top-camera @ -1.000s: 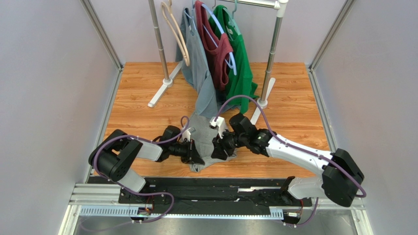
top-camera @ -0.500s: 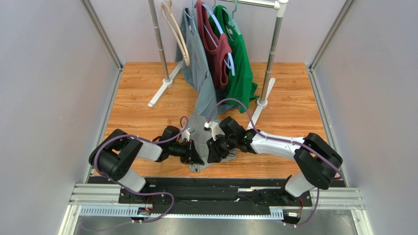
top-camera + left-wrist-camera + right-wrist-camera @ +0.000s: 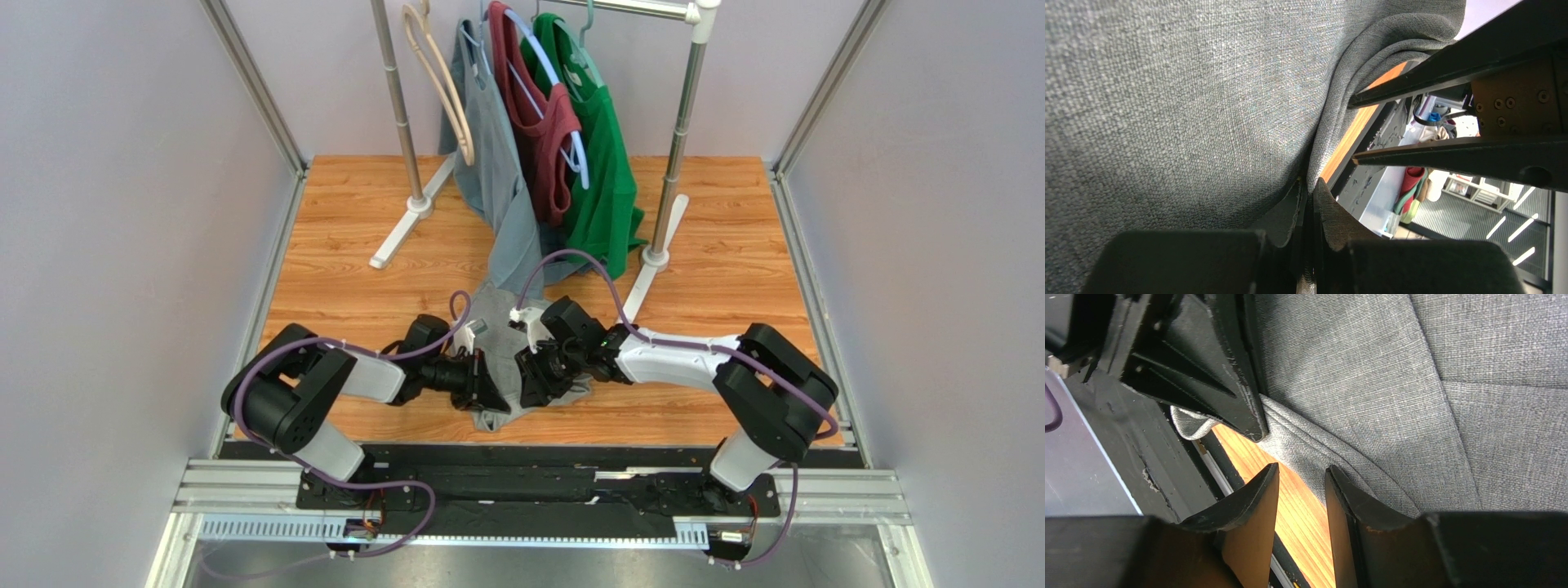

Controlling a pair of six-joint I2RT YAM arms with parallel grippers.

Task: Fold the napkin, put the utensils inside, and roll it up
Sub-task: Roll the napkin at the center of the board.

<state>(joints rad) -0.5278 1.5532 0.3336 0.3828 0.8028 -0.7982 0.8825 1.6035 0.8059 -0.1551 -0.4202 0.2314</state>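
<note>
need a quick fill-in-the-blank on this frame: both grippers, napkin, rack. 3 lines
1. The left gripper is ____ on the napkin.
2. The right gripper is ____, with the table showing through its gap.
3. The rightmost shirt on the rack is ____.

Missing words: shut; open; green.

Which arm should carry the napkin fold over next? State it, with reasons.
Left, likely: the left pincer is shut on the napkin edge; the right pincer stands open short of it, bare table showing in its gap.
</note>
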